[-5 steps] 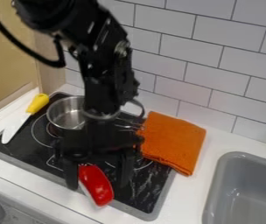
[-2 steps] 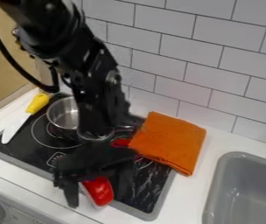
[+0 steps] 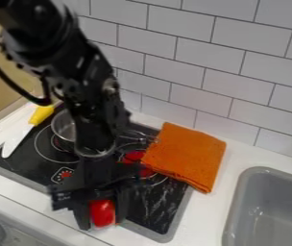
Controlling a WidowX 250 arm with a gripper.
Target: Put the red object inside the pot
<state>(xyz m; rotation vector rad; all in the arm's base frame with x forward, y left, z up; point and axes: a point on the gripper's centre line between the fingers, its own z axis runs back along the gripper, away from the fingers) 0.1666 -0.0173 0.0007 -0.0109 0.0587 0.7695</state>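
The gripper (image 3: 102, 215) is low at the front edge of the stove, its fingers against the left and right sides of the red object (image 3: 102, 213), shut on it. The object's upper end is hidden under the gripper. Behind and left of the gripper, the metal pot (image 3: 62, 127) stands on the stove's back left part, partly covered by the arm. Only the pot's left side shows.
A knife with a yellow handle (image 3: 41, 114) lies left of the pot. On the right, an orange cloth (image 3: 186, 154) overlaps the black stove top (image 3: 164, 206). The grey sink (image 3: 270, 211) is at lower right, and a tiled wall stands behind.
The arm has shifted left and the gripper has come lower, its fingers closing in on the red object. The object has moved slightly left and looks more upright.
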